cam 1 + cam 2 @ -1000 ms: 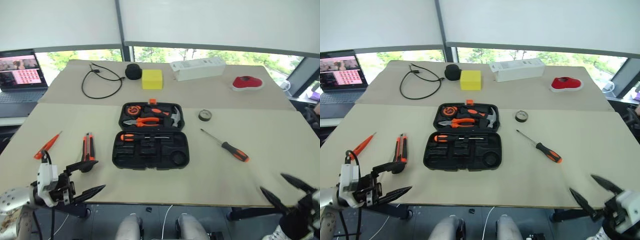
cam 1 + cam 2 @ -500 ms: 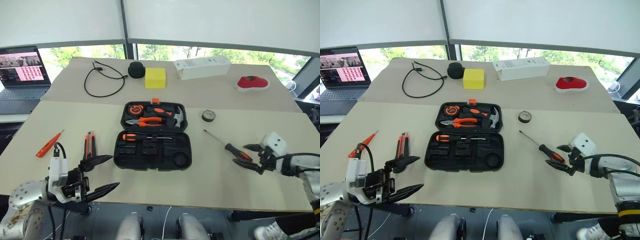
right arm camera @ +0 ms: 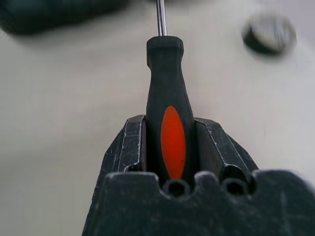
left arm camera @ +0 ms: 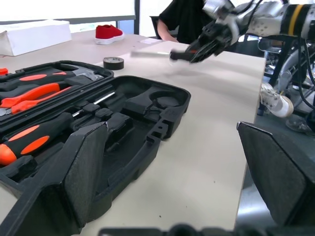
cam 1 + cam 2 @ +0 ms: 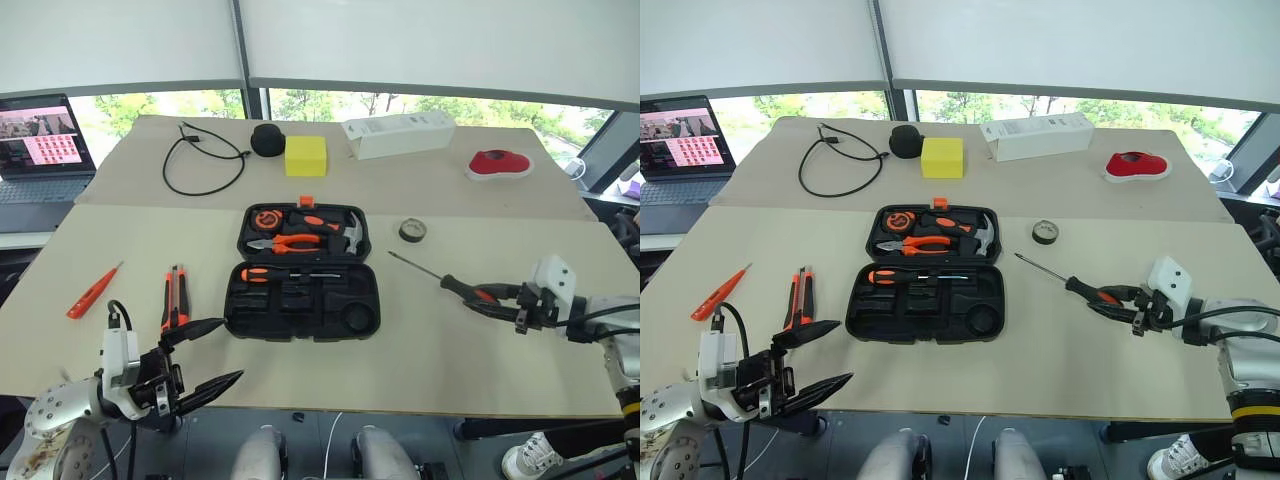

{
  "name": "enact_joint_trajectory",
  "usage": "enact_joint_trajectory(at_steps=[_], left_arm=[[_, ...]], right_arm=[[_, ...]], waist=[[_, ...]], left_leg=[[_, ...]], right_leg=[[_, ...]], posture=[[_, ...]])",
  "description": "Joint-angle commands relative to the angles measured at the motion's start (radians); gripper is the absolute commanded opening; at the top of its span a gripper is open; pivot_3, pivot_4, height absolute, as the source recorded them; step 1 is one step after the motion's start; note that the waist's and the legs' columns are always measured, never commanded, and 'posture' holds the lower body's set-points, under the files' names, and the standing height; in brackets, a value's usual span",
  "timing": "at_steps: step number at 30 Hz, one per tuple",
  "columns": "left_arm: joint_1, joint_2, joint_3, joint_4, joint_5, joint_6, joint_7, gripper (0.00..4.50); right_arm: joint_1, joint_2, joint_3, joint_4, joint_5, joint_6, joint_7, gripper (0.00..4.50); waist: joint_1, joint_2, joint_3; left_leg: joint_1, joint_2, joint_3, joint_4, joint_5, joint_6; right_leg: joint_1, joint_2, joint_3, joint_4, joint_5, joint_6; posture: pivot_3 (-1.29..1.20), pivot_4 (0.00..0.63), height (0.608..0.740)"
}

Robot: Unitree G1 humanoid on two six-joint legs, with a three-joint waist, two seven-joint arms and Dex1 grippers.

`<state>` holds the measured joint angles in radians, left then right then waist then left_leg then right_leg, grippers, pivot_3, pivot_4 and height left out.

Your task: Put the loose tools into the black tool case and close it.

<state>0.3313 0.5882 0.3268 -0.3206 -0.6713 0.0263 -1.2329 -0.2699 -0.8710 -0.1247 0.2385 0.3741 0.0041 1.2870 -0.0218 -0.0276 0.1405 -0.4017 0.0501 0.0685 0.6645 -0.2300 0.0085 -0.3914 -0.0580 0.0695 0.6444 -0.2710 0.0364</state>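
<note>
The black tool case [image 5: 300, 312] lies open mid-table, with pliers, a hammer and one black-and-orange screwdriver [image 5: 290, 273] in its slots. My right gripper [image 5: 482, 298] is shut on the handle of a second black-and-orange screwdriver [image 5: 455, 286], right of the case; its steel shaft points toward the case. The right wrist view shows that handle [image 3: 167, 142] clamped between both fingers. The orange-and-black utility knife [image 5: 175, 298] and the thin orange tester screwdriver [image 5: 93, 290] lie left of the case. My left gripper [image 5: 230, 350] hangs open at the table's front edge, near the knife.
A tape roll [image 5: 412, 231] sits just behind the held screwdriver. Along the back are a laptop [image 5: 40, 140], a black cable [image 5: 200, 160], a round speaker [image 5: 265, 140], a yellow block [image 5: 305, 157], a white box [image 5: 398, 135] and a red object [image 5: 497, 165]. A seated person [image 4: 182, 19] is beyond the table.
My right gripper came up from the lower right, closed on the loose screwdriver's handle and shifted it toward the case. The left gripper stayed open and barely moved.
</note>
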Motion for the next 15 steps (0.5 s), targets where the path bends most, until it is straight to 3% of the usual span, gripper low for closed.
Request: enact_joint_trajectory(at_steps=[1, 6, 15], left_arm=[[0.012, -0.004, 0.033, -0.047, -0.028, 0.005, 0.041, 4.5], [0.049, -0.011, 0.05, -0.093, -0.03, 0.023, 0.101, 4.5], [0.106, 0.006, 0.083, -0.166, -0.055, 0.059, 0.155, 4.5]], right_arm=[[-0.094, 0.015, 0.067, -0.18, 0.052, 0.134, 0.022, 1.05], [-0.351, 0.131, 0.347, -0.246, -0.133, 0.377, -0.07, 1.05], [-0.535, 0.248, 0.578, -0.118, -0.342, 0.361, -0.061, 1.05]], waist=[[-0.004, 0.0, 0.0], [-0.019, -0.001, 0.001], [0.011, -0.002, 0.001]], left_leg=[[0.0, 0.0, -0.001, 0.0, 0.0, 0.0], [0.001, 0.001, -0.002, 0.0, 0.0, 0.0], [-0.014, -0.001, -0.002, 0.0, 0.0, 0.0]], right_leg=[[0.0, 0.0, 0.0, 0.0, 0.0, 0.0], [-0.002, 0.0, 0.0, 0.001, 0.0, -0.001], [-0.016, -0.002, -0.002, 0.002, 0.002, 0.0]], posture=[[0.0, 0.15, 0.74], [0.0, 0.15, 0.74], [0.0, 0.15, 0.74]])
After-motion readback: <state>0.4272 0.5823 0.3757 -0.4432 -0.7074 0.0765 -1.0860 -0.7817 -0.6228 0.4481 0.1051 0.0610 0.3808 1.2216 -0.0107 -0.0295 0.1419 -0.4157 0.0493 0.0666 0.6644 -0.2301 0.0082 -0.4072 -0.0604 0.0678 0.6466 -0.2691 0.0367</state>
